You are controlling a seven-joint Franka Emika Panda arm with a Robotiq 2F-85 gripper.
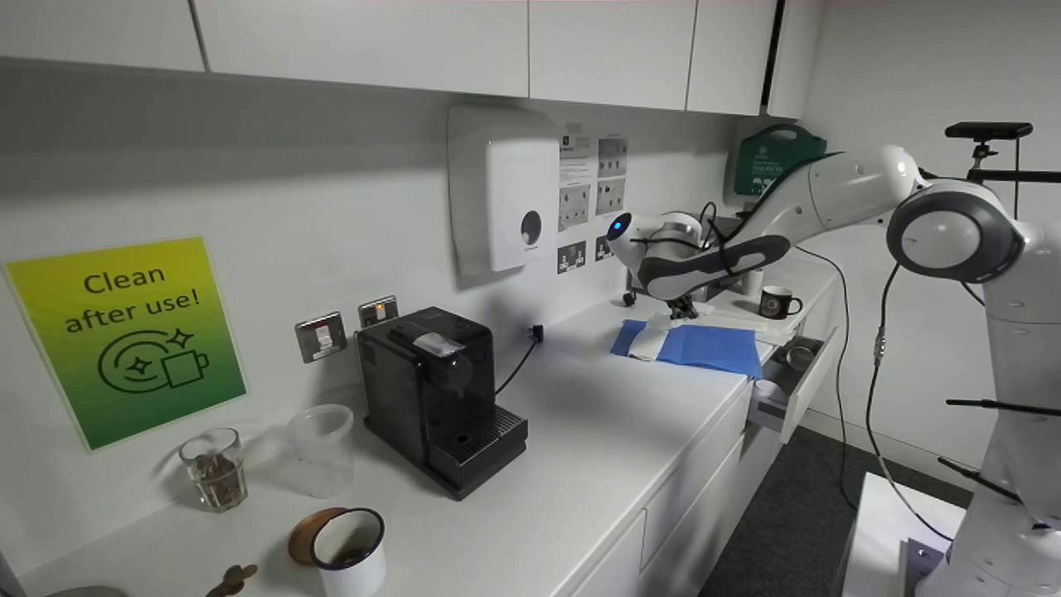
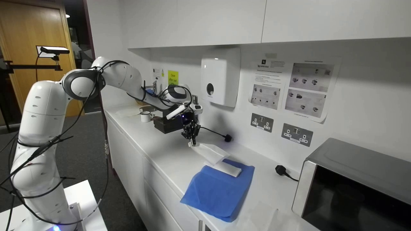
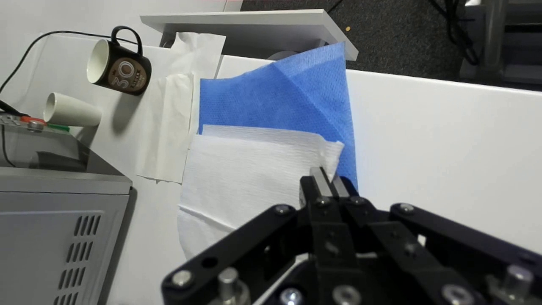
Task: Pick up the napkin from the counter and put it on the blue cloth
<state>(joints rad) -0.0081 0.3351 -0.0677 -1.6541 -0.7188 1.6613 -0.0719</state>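
Pinched near a corner, liable to land askew

By too long a swing toward ten o'clock in the wrist view, might drop the thin, soft white paper napkin (image 3: 245, 173) across crumpled, off-white paper sheets (image 3: 167, 123), missing the flat, bright blue rectangular cloth (image 3: 275, 97). Holds only a corner of that napkin between the pressed-together fingertips of the black, two-fingered gripper (image 3: 329, 179); for want of support elsewhere, could fold or twist it on release. In an exterior view, shows the tips at eleven o'clock from the cloth's middle, seemingly off the blue, with the napkin sloping down toward it: if released there, would likely leave part on the smooth white counter (image 2: 173, 157).

Behind the gripper, between seven and eight o'clock in the wrist view, loses the napkin's near edge. In that exterior view, cannot tell touching from hovering between the napkin's lower end and the flat white strip (image 2: 228, 169) at one o'clock on the cloth, nor a fold from a second sheet.
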